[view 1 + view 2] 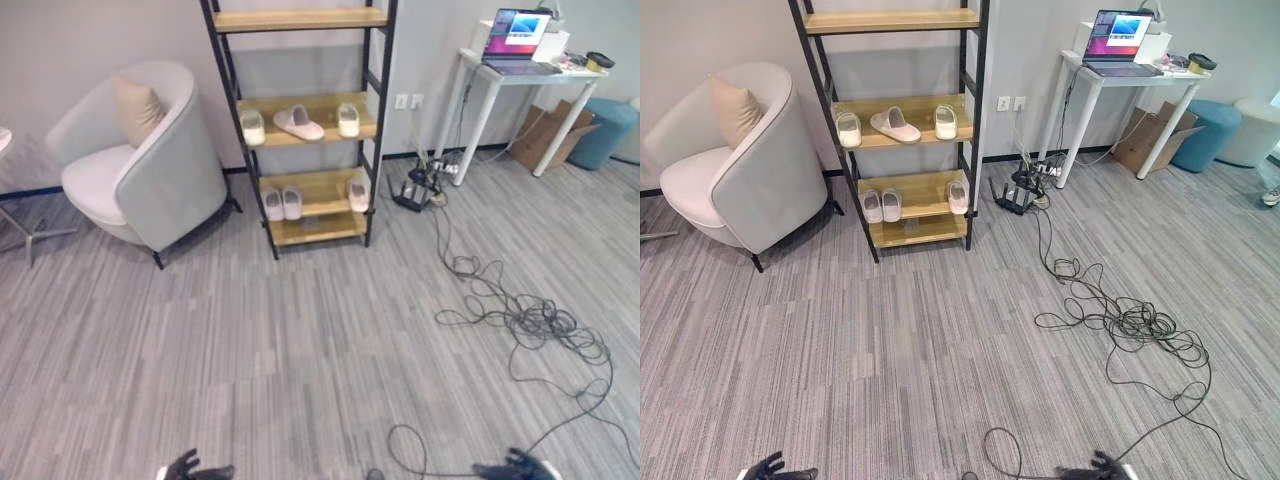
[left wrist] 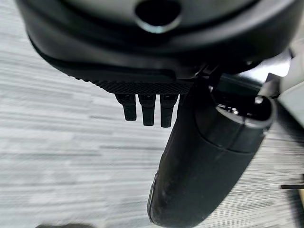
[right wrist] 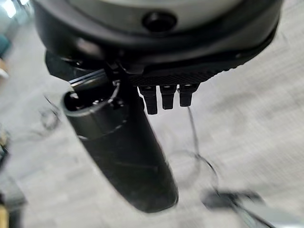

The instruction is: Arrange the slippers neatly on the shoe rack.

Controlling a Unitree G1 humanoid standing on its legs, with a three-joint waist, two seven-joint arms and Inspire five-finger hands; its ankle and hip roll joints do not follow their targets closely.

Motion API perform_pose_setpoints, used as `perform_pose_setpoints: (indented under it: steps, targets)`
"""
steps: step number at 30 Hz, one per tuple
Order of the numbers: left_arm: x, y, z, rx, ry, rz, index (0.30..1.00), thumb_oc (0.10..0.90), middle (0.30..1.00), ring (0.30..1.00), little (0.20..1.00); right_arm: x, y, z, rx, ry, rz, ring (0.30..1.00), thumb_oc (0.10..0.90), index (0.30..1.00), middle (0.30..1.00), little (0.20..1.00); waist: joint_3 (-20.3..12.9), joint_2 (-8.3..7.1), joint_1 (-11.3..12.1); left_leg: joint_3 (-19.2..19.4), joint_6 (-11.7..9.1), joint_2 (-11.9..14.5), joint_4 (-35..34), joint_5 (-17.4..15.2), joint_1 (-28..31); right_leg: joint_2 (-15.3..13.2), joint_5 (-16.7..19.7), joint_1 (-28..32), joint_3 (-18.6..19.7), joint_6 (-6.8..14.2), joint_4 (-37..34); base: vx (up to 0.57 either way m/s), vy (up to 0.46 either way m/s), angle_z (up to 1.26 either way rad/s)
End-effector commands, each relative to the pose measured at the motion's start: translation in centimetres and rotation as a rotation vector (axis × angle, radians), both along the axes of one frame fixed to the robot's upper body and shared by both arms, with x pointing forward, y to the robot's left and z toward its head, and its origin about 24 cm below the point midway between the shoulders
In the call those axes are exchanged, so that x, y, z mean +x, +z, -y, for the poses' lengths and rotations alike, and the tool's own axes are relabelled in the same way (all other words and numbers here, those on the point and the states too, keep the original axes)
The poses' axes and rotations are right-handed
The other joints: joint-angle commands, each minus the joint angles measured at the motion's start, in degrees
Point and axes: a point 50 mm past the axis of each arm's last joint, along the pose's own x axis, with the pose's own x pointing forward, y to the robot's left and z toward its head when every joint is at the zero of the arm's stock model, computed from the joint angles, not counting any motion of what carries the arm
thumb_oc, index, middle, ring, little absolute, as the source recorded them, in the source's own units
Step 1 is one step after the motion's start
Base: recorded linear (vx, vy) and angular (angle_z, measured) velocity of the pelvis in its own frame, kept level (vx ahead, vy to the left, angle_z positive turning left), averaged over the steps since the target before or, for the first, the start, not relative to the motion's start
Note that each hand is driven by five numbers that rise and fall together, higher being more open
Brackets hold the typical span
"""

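The shoe rack point(image 1: 371, 150) has a black frame and wooden shelves and stands against the far wall. On its middle shelf a white slipper point(image 1: 298, 122) lies askew between two others point(image 1: 252, 127) point(image 1: 348, 119). The lower shelf holds a pair point(image 1: 282, 204) at the left and a single slipper point(image 1: 358, 192) at the right. My left hand point(image 1: 190, 468) and right hand point(image 1: 515, 467) hang low at the near edge, far from the rack. In the wrist views the left hand point(image 2: 199, 156) and right hand point(image 3: 123, 152) have straight fingers over bare carpet and hold nothing.
A grey armchair point(image 1: 150, 160) with a beige cushion stands left of the rack. A white desk point(image 1: 500, 80) with a laptop stands at the right, with a box and a blue pouf point(image 1: 605, 130) by it. Tangled cables point(image 1: 530, 320) cross the carpet on the right.
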Motion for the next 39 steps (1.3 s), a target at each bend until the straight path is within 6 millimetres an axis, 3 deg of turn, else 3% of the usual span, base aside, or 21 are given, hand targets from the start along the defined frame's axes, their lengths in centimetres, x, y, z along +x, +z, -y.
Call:
perform_pose_setpoints:
  steps: [1,8,11,14,16,17,18,19,21,22,23,25,28,31,32,33,35,37,38,39]
  targets:
    - [1.3,0.6,-1.1,0.020,0.009,0.053,0.900,0.800,0.900,0.900,0.900,-0.6,0.5,1.7,-0.061,0.064,-0.039,0.900,0.800,0.900,0.900,0.900,-2.45,-0.73,-0.33,-7.35,-3.04,0.87,-1.29,-0.94,-1.09,-1.83,-6.15,4.21,1.29,4.81,0.42,0.00,0.000,0.00]
    - [1.3,-0.2,0.8,-0.047,-0.066,0.002,0.900,0.800,0.900,0.900,0.900,-1.9,-0.2,1.0,-0.027,0.050,-0.120,0.900,0.800,0.900,0.900,0.900,-1.22,-0.03,-0.83,-7.23,-3.37,1.02,-1.29,-0.62,-1.43,-1.62,-6.18,3.88,1.04,4.50,0.42,0.00,-0.025,0.00]
    - [3.8,-0.2,2.7,-0.058,-0.238,0.009,0.900,0.800,0.900,0.900,0.900,-1.9,-0.1,1.4,-0.035,0.024,-0.128,0.900,0.800,0.900,0.900,0.900,1.42,0.69,-2.57,-5.79,-4.57,2.34,-1.29,0.26,-2.10,-1.28,-6.71,2.32,0.78,3.89,2.26,0.01,-0.158,0.07]
    - [4.1,-0.3,3.4,-0.064,-0.300,0.008,0.900,0.800,0.900,0.900,0.900,-1.8,-0.1,1.2,-0.036,0.055,-0.131,0.900,0.800,0.900,0.900,0.900,2.39,0.62,-2.99,-5.42,-5.21,3.97,1.57,-0.99,-2.55,-0.32,-8.76,0.93,1.77,2.83,6.28,0.04,-0.207,0.06]
    - [4.0,-0.3,3.6,-0.066,-0.332,0.004,0.900,0.800,0.900,0.900,0.900,-1.8,-0.2,0.9,-0.030,0.079,-0.135,0.900,0.800,0.900,0.900,0.900,3.40,-0.04,-2.94,-4.38,-5.61,5.22,8.53,-3.53,-3.93,0.64,-10.30,-0.01,3.84,2.19,10.33,0.07,-0.178,-0.13]
    - [4.0,-0.3,3.6,-0.066,-0.332,0.004,0.900,0.800,0.900,0.900,0.900,-1.8,-0.2,0.9,-0.030,0.079,-0.135,0.900,0.800,0.900,0.900,0.900,3.39,-0.03,-2.93,-4.37,-5.61,5.22,8.55,-3.55,-3.95,0.64,-10.31,-0.03,3.85,2.19,10.34,0.06,-0.280,-0.31]
    - [4.6,-0.2,3.9,-0.050,-0.383,0.010,0.900,0.800,0.900,0.900,0.900,-1.6,-0.3,0.5,-0.022,0.105,-0.136,0.900,0.800,0.900,0.900,0.900,5.22,-0.99,-2.70,-3.03,-5.78,6.75,21.40,-1.68,-9.95,0.93,-11.08,0.48,5.09,1.38,12.27,0.03,-0.297,-0.46]
    - [5.7,0.1,4.2,-0.041,-0.413,0.042,0.900,0.800,0.900,0.900,0.900,-1.3,-0.4,0.2,-0.023,0.138,-0.134,0.900,0.800,0.900,0.900,0.900,6.56,-1.18,-2.56,-2.66,-5.29,8.05,28.37,1.63,-14.48,1.12,-11.22,0.48,5.20,0.67,13.08,0.06,-0.384,-0.42]
    - [6.3,0.2,4.7,-0.027,-0.449,0.052,0.900,0.800,0.900,0.900,0.900,-1.4,-0.5,-0.1,-0.032,0.177,-0.157,0.900,0.800,0.900,0.900,0.900,7.97,-2.39,-2.15,-1.63,-3.11,7.78,38.75,2.72,-20.06,0.69,-11.75,1.08,5.41,-0.49,14.22,0.14,-0.250,-0.25]
    - [6.5,0.2,5.4,-0.037,-0.472,0.070,0.900,0.800,0.900,0.900,0.900,-1.3,-0.6,-0.5,-0.033,0.222,-0.166,0.900,0.800,0.900,0.900,0.900,7.74,-2.04,-1.20,-0.39,-2.46,4.86,38.79,-0.54,-23.24,1.25,-13.68,2.13,5.84,-0.76,14.95,0.21,-0.132,-0.19]
    - [6.5,0.2,5.4,-0.037,-0.472,0.069,0.900,0.800,0.900,0.900,0.900,-1.3,-0.6,-0.5,-0.033,0.222,-0.166,0.900,0.800,0.900,0.900,0.900,7.77,-2.05,-1.16,-0.33,-2.40,4.84,38.90,-0.70,-23.18,1.21,-13.82,2.19,5.87,-0.72,15.03,0.30,-0.039,-0.31]
    - [5.8,-0.1,6.1,-0.051,-0.498,0.052,0.900,0.800,0.900,0.900,0.900,-0.9,-0.7,-1.0,-0.030,0.249,-0.165,0.900,0.800,0.900,0.900,0.900,6.96,-1.18,0.43,2.91,-2.25,2.03,30.65,-1.80,-23.72,1.78,-15.16,4.40,6.56,-0.22,14.55,0.37,0.018,-0.26]
    - [4.6,-0.7,7.0,-0.058,-0.557,-0.005,0.900,0.800,0.900,0.900,0.900,1.3,-0.5,-1.6,-0.042,0.327,-0.127,0.900,0.800,0.900,0.900,0.900,5.64,0.97,4.11,3.88,-3.12,-1.63,10.92,4.57,-23.40,4.48,-16.41,9.37,9.53,0.48,12.76,0.51,0.059,-0.21]
    - [3.3,-1.1,6.8,-0.070,-0.557,-0.058,0.900,0.800,0.900,0.900,0.900,3.2,-0.3,-2.4,-0.054,0.411,-0.088,0.900,0.800,0.900,0.900,0.900,3.63,0.67,6.31,0.55,-2.34,-3.00,4.31,7.18,-22.59,4.91,-16.89,12.37,10.83,1.20,12.82,0.56,0.065,-0.79]
    - [3.0,-1.1,6.2,-0.054,-0.561,-0.083,0.900,0.800,0.900,0.900,0.900,3.3,-0.3,-2.7,-0.043,0.409,-0.069,0.900,0.800,0.900,0.900,0.900,2.38,-0.47,5.76,0.75,-1.22,-3.64,6.09,8.20,-22.09,4.02,-15.04,12.00,10.46,2.37,15.67,0.45,0.080,-0.73]
    - [3.0,-1.1,6.2,-0.054,-0.561,-0.083,0.900,0.800,0.900,0.900,0.900,3.3,-0.3,-2.8,-0.043,0.409,-0.069,0.900,0.800,0.900,0.900,0.900,2.31,-0.54,5.74,0.76,-1.22,-3.69,6.14,8.17,-22.16,3.98,-15.10,11.94,10.44,2.37,15.71,0.43,0.105,-0.57]
    - [2.9,-1.0,5.5,-0.032,-0.554,-0.094,0.900,0.800,0.900,0.900,0.900,3.6,-0.3,-3.1,-0.021,0.397,-0.054,0.900,0.800,0.900,0.900,0.900,1.44,-1.70,5.39,0.54,0.12,-4.07,7.32,6.25,-20.68,2.91,-11.21,11.08,10.93,5.17,20.92,0.35,0.112,-0.23]
    - [3.4,-0.8,5.0,-0.016,-0.548,-0.088,0.900,0.800,0.900,0.900,0.900,3.7,-0.3,-3.6,-0.006,0.411,-0.047,0.900,0.800,0.900,0.900,0.900,1.42,-2.93,4.81,0.86,1.13,-4.47,8.69,3.58,-18.56,1.23,-3.09,8.49,9.69,10.02,30.03,0.46,0.161,-0.15]
    - [4.6,-0.5,4.9,-0.002,-0.549,-0.055,0.900,0.800,0.900,0.900,0.900,3.9,-0.4,-3.9,-0.007,0.448,-0.058,0.900,0.800,0.900,0.900,0.900,1.82,-2.73,4.50,0.24,2.55,-4.32,9.29,0.85,-15.13,-0.43,4.02,5.13,6.97,13.41,39.38,0.40,0.146,-0.30]
    - [4.6,-0.5,5.0,-0.002,-0.549,-0.055,0.900,0.800,0.900,0.900,0.900,3.9,-0.4,-3.9,-0.008,0.448,-0.058,0.900,0.800,0.900,0.900,0.900,1.73,-2.57,4.57,0.24,2.51,-4.13,9.28,0.90,-15.24,-0.26,4.20,5.02,7.02,13.39,39.26,0.40,0.175,-0.25]
